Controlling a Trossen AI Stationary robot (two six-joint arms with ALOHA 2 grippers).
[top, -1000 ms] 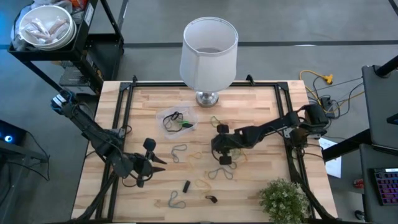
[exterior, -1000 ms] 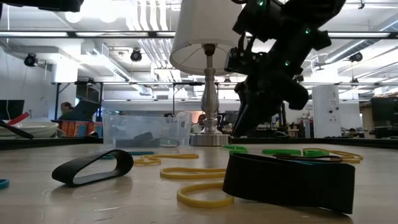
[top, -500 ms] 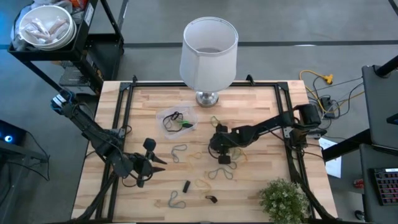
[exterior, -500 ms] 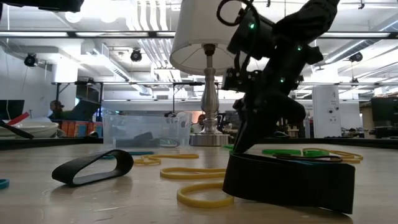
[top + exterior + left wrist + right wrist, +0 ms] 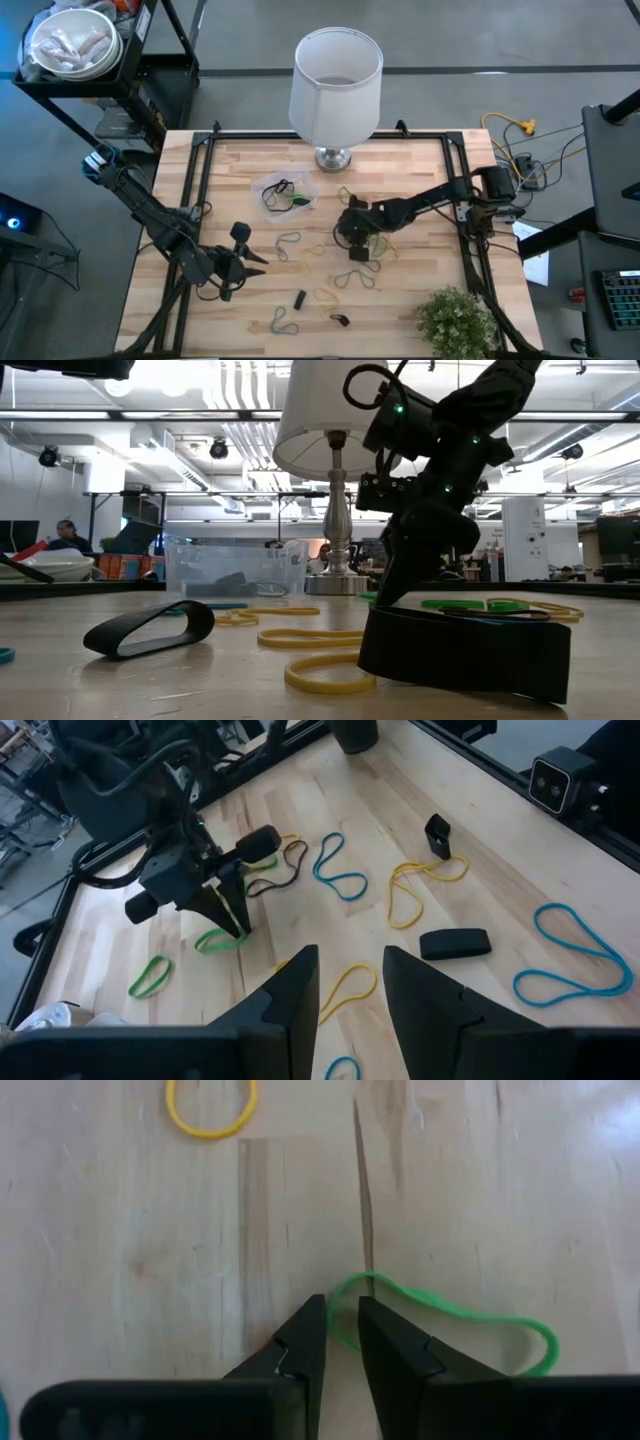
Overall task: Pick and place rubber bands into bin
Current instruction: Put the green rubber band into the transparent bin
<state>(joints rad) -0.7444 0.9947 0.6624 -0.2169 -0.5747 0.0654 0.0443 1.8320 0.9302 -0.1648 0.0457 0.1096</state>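
My right gripper (image 5: 345, 236) points down at the middle of the table, its fingers a narrow gap apart. The fingertips (image 5: 316, 1308) stand on either side of one end of a green rubber band (image 5: 450, 1318) that lies flat on the wood. The left wrist view shows the same gripper (image 5: 235, 928) over that band (image 5: 215, 941). The transparent bin (image 5: 262, 183) sits left of and beyond it, holding a few bands. My left gripper (image 5: 250, 258) waits open near the table's left side. More bands (image 5: 355, 280) lie scattered on the table. My right gripper comes from above, pointing down, with the green band's looped end (image 5: 343, 1302) lying in the gap between its fingers. The band lies slack on the table. I cannot tell whether the fingers touch it.
A white lampshade (image 5: 337, 75) on a metal base stands at the far edge behind the bin. A potted plant (image 5: 455, 320) sits at the near right corner. Wide black bands (image 5: 150, 628) (image 5: 465, 645) and yellow loops lie on the near part of the table.
My right gripper has moved a little toward the table's left and come down until its fingertips reach the table top at the green band. The left arm has kept still.
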